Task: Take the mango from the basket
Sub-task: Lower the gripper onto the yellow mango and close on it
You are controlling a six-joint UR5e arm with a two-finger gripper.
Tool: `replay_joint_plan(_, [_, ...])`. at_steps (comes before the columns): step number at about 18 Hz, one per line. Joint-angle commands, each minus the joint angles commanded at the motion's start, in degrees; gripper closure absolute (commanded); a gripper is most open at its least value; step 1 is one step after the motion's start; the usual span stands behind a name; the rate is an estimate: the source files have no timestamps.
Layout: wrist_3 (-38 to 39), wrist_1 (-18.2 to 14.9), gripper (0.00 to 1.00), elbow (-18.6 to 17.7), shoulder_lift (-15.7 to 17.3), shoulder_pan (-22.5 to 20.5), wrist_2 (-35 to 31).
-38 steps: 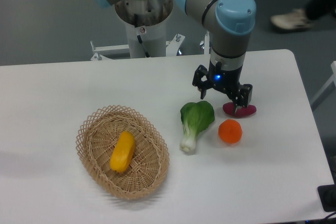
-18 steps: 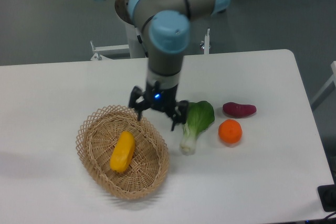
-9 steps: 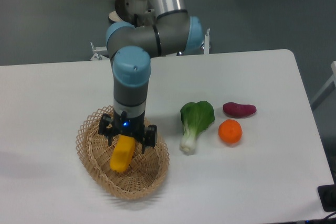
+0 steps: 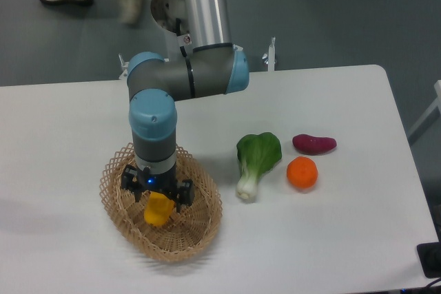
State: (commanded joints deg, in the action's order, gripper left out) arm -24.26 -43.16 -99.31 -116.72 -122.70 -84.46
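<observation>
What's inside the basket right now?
The basket holds the mango; only its lower yellow end shows. The gripper sits over it, jaws open on either side, hiding its upper part and whether the fingers touch it.

Arm's folded straight down over the basket (image 4: 117,177), gripper (image 4: 158,196) still coming down, fingers spread wide apart.

Bright, even overhead light; soft faint shadows on the white tabletop (image 4: 331,239); sharp focus, slight blur upper left.
</observation>
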Motion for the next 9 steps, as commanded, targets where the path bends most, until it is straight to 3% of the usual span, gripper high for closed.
replay_joint_plan(9, [-0.62,0.18,0.00,0.00,-1.32,1.41,-2.64])
